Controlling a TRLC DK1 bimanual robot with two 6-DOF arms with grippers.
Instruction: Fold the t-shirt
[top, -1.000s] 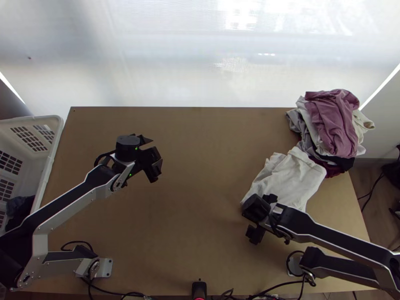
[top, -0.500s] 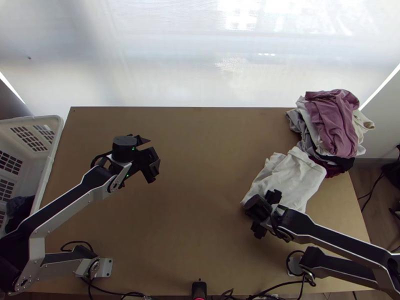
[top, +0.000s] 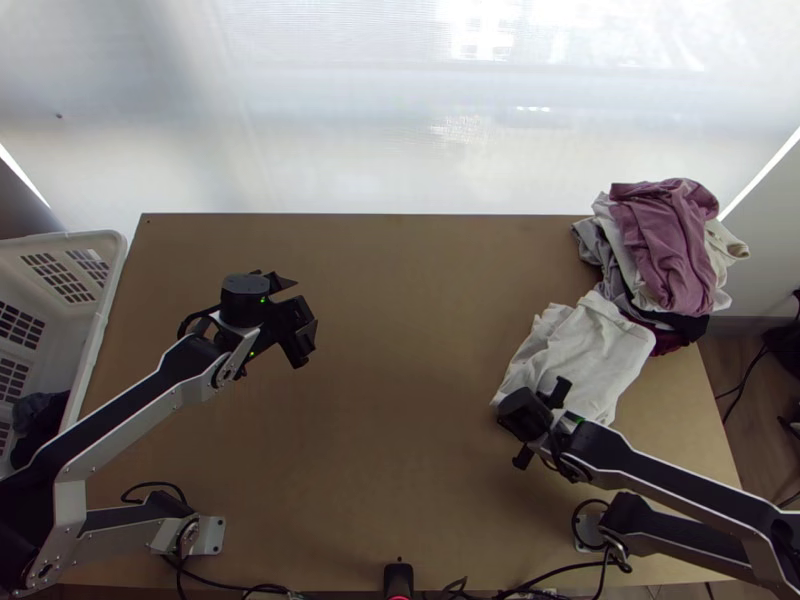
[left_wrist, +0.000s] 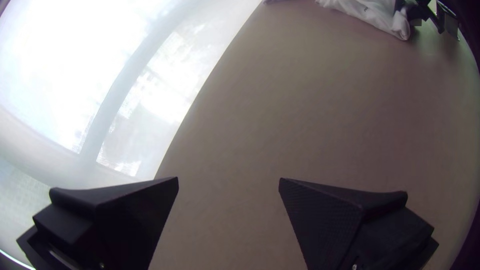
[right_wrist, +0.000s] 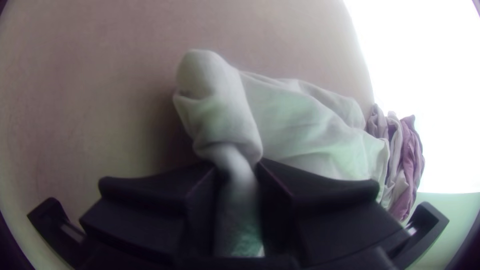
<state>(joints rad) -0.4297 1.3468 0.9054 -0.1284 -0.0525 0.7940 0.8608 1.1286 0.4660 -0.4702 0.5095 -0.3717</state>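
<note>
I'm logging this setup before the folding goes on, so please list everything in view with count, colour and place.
White T-shirt: one, table's right side, near side of the pile
Clothes pile: one, several pieces, uncountable; mauve, white, grey, black, dark red; far right corner
Basket: one, white, left edge
Cloth in basket: dark, count unclear
Table: one, light brown, under the T-shirt
Screen: one, whitish, beyond the far edge
Device: one, black, middle of near edge
Cables: several, black, along near side
Arms: two, silver and black, left and right
Left gripper: one, black, over table's left part, open
Right gripper: one, black, pinching bunched T-shirt
</note>
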